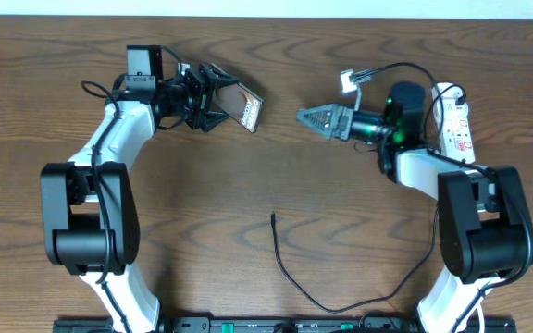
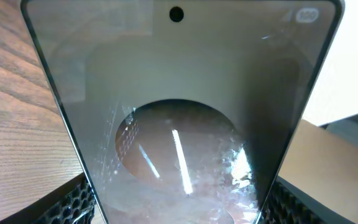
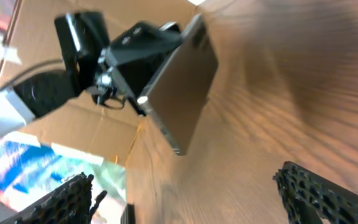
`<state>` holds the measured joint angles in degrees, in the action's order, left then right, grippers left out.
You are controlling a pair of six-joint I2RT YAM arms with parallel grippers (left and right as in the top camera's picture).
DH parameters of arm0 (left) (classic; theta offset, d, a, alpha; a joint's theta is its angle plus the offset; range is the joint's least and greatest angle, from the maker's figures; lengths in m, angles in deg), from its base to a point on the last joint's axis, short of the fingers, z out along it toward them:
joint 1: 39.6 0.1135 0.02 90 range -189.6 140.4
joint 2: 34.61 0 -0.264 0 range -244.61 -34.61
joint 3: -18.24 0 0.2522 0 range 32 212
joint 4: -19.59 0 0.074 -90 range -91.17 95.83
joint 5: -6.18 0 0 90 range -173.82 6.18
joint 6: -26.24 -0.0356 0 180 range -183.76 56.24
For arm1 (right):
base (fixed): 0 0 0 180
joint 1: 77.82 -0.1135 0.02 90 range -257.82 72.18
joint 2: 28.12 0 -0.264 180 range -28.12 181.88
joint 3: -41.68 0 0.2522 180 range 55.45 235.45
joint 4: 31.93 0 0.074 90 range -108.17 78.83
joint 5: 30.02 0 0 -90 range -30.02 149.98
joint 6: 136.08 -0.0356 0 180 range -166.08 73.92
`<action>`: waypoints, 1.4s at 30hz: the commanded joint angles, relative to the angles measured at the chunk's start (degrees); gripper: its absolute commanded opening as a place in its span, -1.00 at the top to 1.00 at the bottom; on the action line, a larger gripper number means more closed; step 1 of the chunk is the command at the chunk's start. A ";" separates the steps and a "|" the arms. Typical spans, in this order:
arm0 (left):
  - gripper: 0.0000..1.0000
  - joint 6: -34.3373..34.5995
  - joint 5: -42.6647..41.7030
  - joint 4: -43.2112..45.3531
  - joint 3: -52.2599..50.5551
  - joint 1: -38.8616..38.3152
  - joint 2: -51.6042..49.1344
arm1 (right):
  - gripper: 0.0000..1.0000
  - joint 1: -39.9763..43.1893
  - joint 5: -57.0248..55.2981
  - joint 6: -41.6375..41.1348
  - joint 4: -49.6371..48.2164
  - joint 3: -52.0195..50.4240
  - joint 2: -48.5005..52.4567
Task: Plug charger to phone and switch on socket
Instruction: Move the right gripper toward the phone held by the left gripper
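Phone is up off the table in your left gripper, toward the far edge and left of the middle. The jaws are clamped on one end of it, and the free end points toward the right arm. In the left wrist view the glass face fills nearly the whole picture, with the camera hole at the top and the mesh finger pads showing at both lower corners. From the right wrist view you see the phone tilted, with the left gripper gripping its far end.

Your right gripper hangs near the far edge, right of the middle, and aims its tips at the phone, well apart from it. It holds nothing. Its fingers stand wide at the two lower corners of its own view, with bare wood between them.

The charger lies loose on the table. Its plug tip sits about mid-table, and the cable curves toward the near edge, then off toward the base of the right arm. Neither gripper touches it.

The socket lies toward the far right corner, just beyond the right arm.
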<state>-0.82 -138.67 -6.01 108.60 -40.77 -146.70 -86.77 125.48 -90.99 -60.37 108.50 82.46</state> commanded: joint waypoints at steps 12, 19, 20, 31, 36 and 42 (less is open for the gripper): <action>0.85 8.94 9.31 0.39 1.53 -8.59 -0.09 | -0.82 -5.90 -8.92 16.85 8.79 0.87 0.44; 0.85 12.24 11.67 -0.04 1.51 -11.13 -0.09 | -0.82 -6.60 -11.39 22.95 9.01 0.90 0.44; 0.86 12.66 11.96 -0.07 1.51 -11.45 -0.09 | -0.82 -6.73 -11.41 22.93 9.01 0.90 0.44; 0.86 15.19 12.48 0.42 1.51 -13.92 -0.09 | -0.71 -10.84 -22.36 13.62 9.05 0.90 0.44; 0.85 15.17 12.50 0.44 1.51 -13.92 -0.09 | -0.54 -11.39 -23.58 11.69 9.70 0.90 0.44; 0.85 14.71 12.57 0.90 1.51 -13.92 -0.09 | -0.26 -11.41 -23.56 11.17 10.67 0.90 0.44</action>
<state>14.09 -125.40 -6.05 108.60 -54.67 -146.70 -97.89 102.35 -79.01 -50.22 108.72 82.51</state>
